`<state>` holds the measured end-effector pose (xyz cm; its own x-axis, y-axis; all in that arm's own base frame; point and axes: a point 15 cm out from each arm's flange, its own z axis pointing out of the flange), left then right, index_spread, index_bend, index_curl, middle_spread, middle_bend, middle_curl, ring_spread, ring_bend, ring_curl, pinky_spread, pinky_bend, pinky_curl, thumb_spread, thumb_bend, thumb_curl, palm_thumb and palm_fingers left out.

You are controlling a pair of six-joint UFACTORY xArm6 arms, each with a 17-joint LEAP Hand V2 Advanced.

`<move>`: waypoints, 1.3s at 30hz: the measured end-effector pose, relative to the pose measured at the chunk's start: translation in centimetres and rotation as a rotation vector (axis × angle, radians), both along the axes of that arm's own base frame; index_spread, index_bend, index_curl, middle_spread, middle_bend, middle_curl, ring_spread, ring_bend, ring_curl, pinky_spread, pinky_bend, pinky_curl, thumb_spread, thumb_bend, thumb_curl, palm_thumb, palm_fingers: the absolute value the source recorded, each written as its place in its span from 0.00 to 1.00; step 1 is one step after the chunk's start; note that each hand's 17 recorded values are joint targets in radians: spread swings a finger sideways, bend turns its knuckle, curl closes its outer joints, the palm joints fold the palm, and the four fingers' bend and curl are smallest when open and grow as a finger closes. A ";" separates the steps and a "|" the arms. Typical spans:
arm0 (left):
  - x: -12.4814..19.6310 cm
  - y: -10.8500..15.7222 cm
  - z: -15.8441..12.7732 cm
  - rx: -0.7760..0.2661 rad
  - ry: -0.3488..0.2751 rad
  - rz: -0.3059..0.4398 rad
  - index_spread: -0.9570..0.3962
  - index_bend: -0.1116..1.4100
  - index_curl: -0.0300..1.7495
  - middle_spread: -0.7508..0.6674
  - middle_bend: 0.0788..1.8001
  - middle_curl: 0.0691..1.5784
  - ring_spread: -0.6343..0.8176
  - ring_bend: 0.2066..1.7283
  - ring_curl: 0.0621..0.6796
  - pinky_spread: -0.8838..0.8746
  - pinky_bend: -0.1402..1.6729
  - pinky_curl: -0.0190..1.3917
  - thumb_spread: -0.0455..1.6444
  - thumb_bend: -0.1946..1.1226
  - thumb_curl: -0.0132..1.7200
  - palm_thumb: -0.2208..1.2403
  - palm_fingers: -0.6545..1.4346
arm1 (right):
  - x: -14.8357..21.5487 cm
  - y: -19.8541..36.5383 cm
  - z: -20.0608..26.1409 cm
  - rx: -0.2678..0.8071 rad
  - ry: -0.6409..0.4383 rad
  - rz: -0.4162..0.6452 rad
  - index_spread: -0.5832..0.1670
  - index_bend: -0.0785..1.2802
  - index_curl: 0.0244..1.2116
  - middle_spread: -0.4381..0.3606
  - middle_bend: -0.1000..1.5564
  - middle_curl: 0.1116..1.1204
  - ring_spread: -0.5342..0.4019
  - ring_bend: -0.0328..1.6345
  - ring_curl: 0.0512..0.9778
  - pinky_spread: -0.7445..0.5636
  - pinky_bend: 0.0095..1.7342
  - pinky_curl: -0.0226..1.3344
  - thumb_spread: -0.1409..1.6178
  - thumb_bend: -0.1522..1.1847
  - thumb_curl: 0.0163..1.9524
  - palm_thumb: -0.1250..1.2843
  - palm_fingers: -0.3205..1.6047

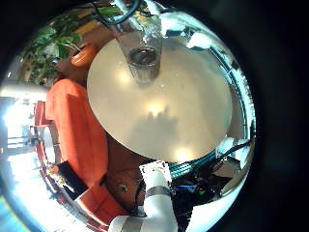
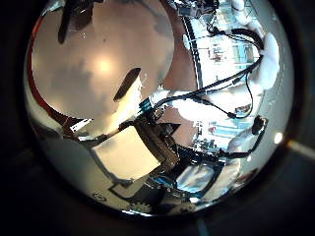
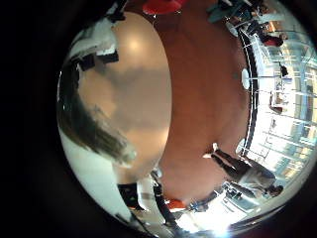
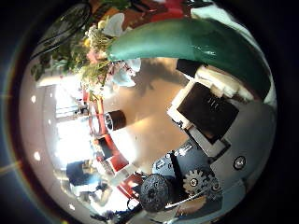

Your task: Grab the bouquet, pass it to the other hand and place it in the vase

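Note:
In the right thumb side palm view the bouquet's wrapped stem [image 4: 187,42] runs close across the palm, with flowers and leaves [image 4: 101,51] at its end. My right hand's fingers [image 4: 213,105] are curled against the stem and hold it above the round table [image 4: 154,112]. The vase [image 4: 116,119] stands small on the table below. In the left little finger side palm view the glass vase [image 1: 143,60] stands upright near the table's edge [image 1: 116,135], with my left hand's fingers [image 1: 164,21] beside it. The left hand holds nothing.
A sofa [image 1: 77,130] stands beside the table, with a leafy plant [image 1: 53,43] past it. A white arm [image 1: 154,198] reaches in by the table's other side. The left thumb side palm view shows bare tabletop [image 2: 89,69] and the hand's body [image 2: 148,147].

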<state>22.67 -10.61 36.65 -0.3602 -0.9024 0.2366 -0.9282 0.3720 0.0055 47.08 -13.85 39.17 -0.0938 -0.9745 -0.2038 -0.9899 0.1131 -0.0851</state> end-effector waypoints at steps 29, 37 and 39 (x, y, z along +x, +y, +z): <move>4.8 -5.7 8.7 -0.701 -0.122 0.155 0.69 0.19 0.31 0.59 0.14 0.28 0.55 0.36 0.05 0.56 0.26 0.28 0.64 0.12 0.20 0.32 0.49 | -10.2 11.2 7.4 1.226 -0.274 0.439 0.49 0.94 0.72 0.38 0.89 0.69 0.38 0.92 0.65 0.43 0.81 0.47 0.58 0.13 0.53 0.89 0.75; 4.8 -7.5 10.3 -0.831 -0.110 0.148 0.75 0.18 0.28 0.67 0.11 0.26 0.62 0.37 0.07 0.62 0.27 0.29 0.62 0.12 0.20 0.31 0.45 | -11.3 17.2 6.6 1.286 -0.167 0.572 0.49 0.94 0.72 0.38 0.89 0.69 0.38 0.92 0.65 0.43 0.80 0.50 0.59 0.12 0.55 0.89 0.75; 5.1 -7.5 10.6 -0.858 -0.117 0.153 0.76 0.18 0.28 0.68 0.10 0.25 0.64 0.37 0.07 0.63 0.27 0.29 0.62 0.13 0.20 0.31 0.44 | -12.0 19.5 6.3 1.301 -0.122 0.618 0.49 0.94 0.72 0.38 0.89 0.69 0.38 0.92 0.65 0.43 0.80 0.51 0.59 0.11 0.56 0.89 0.75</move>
<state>27.75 -18.12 47.29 -0.3141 -0.4704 0.8247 -0.9454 0.0754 -0.3170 35.11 5.68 45.46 0.3482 0.0270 -0.9370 -0.9026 -0.2603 -0.3429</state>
